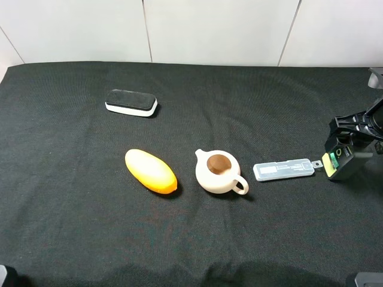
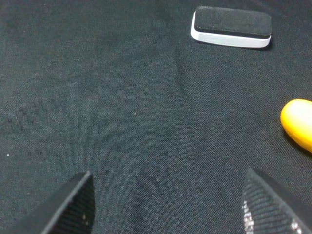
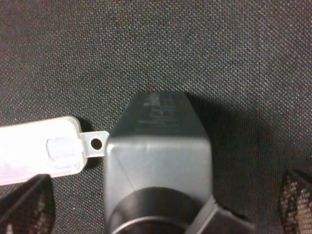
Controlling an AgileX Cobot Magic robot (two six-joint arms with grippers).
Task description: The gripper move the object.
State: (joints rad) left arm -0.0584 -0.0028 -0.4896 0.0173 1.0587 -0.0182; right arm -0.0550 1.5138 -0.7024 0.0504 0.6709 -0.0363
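The dark grey rectangular bottle (image 1: 342,160) with a green and cream label sits on the black cloth at the far right, next to the tab end of the clear flat case (image 1: 283,169). My right gripper (image 1: 353,133) is just above it. In the right wrist view the bottle (image 3: 156,161) and its black round cap (image 3: 146,212) fill the space between the two black fingers (image 3: 27,204). The jaws are wide apart and do not touch it. My left gripper (image 2: 168,204) is open and empty over bare cloth.
A cream teapot with a brown lid (image 1: 219,171) and an orange-yellow oval object (image 1: 151,171) lie mid-table. The black-and-white eraser block (image 1: 131,103) lies at the back left and also shows in the left wrist view (image 2: 231,27). The clear case's tab (image 3: 92,144) touches the bottle's side.
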